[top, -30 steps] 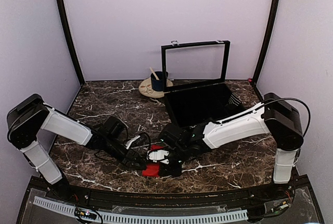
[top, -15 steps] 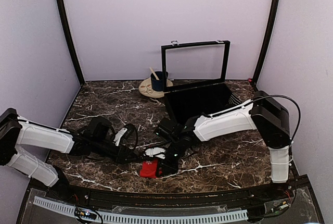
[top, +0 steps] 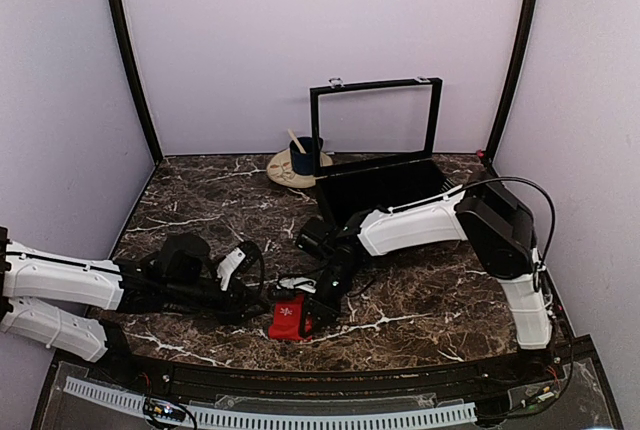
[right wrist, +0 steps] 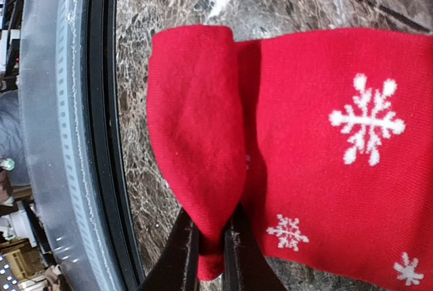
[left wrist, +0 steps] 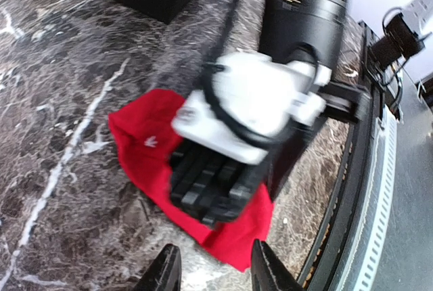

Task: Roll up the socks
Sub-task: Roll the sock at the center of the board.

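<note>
Right end effector: clamped shut on a doubled-over edge of the socks, with red cloth bulging just past my fingertips.
Left end effector: open and holding nothing, with bare surface between the fingers.
Socks: a red bundle with white snowflakes, lying flat ahead of my right fingers. From my left end effector they lie just ahead, under the right one's body.
Just changed: my left arm has risen a little and pulled back to its own side. My right arm has swung its elbow toward the box, and a white snowflake on the socks now shows from above.
Meaning for the task: I judge the first turn is made but the roll is not finished.
Around: the box is well behind my right end effector, and the mug is farther behind.
In the way: the rail at the surface's edge lies close beside the fold, and my right end effector crowds my left one's approach.
</note>
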Controlling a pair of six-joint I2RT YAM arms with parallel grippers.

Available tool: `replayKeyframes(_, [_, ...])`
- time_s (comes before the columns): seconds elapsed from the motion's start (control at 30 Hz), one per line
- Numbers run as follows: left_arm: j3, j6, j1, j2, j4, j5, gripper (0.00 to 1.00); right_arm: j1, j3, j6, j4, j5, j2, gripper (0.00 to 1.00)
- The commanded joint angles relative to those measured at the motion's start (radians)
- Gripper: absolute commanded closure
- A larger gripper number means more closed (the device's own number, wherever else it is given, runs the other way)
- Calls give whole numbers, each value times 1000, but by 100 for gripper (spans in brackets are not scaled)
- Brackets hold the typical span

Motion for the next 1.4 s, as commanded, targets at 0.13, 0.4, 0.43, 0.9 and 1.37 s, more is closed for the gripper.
replayKeyframes(0.13, [-1, 67, -73, -52, -45, -69, 62, -41, 49, 4, -126, -45, 83, 100])
replayKeyframes(0.4, [60, 136, -128, 29, -76, -63, 60, -58, 92, 8, -163, -69, 112, 100])
replayKeyframes(0.43, [71, 146, -137, 43, -81, -63, 60, -60, 95, 8, -167, -72, 115, 100])
replayKeyframes(0.9, [153, 249, -181, 191, -104, -59, 55, -63, 116, 12, -185, -88, 133, 100])
replayKeyframes(1.37, [211, 311, -182, 311, -119, -62, 54, -63, 114, 8, -193, -97, 135, 100])
